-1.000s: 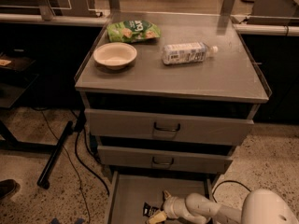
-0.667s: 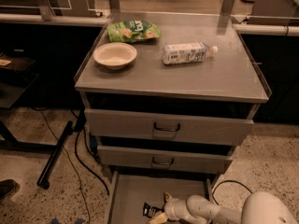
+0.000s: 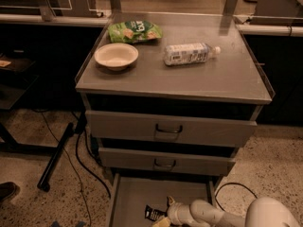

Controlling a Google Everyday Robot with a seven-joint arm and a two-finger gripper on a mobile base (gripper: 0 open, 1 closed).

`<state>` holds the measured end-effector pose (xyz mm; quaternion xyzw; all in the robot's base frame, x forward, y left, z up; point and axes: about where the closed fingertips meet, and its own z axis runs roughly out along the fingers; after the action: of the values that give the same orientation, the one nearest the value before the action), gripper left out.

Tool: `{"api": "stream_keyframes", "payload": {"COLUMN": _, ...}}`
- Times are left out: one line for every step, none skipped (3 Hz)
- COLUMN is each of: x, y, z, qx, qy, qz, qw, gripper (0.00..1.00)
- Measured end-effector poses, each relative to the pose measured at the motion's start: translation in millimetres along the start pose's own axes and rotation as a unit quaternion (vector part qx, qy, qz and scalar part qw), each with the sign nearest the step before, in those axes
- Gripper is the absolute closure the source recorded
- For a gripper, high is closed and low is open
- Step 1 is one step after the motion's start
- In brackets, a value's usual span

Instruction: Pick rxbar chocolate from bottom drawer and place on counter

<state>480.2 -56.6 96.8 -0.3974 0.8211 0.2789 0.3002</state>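
Black snack bar (image 3: 152, 213) in open bottom drawer (image 3: 132, 197), lower centre; my end effector (image 3: 165, 211) just beside it, still open.

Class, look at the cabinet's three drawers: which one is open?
The bottom drawer, slid out near the floor. The top drawer and middle drawer, both handled, are shut. The gripper is in the open one, beside the rxbar chocolate.

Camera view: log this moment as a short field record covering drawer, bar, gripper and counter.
bottom drawer: pulled open
rxbar chocolate: lying on the drawer floor
gripper: down in the drawer, right beside the bar
counter: holds bowl, green snack bag and plastic bottle lying on its side; no bar on it yet
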Motion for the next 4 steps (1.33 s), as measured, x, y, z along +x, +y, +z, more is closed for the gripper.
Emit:
{"api": "stream_keyframes", "payload": {"x": -0.1, "y": 0.1, "z": -0.1, "qx": 0.000, "qy": 0.000, "qz": 0.000, "qw": 1.0000, "gripper": 0.18}}
{"api": "stream_keyframes", "payload": {"x": -0.1, "y": 0.1, "z": 0.0, "qx": 0.000, "qy": 0.000, "qz": 0.000, "qw": 1.0000, "gripper": 0.41}}
{"api": "stream_keyframes", "payload": {"x": -0.1, "y": 0.1, "z": 0.0, "qx": 0.000, "qy": 0.000, "qz": 0.000, "qw": 1.0000, "gripper": 0.72}}
{"api": "stream_keyframes", "payload": {"x": -0.1, "y": 0.2, "z": 0.0, "qx": 0.000, "qy": 0.000, "qz": 0.000, "qw": 1.0000, "gripper": 0.95}}
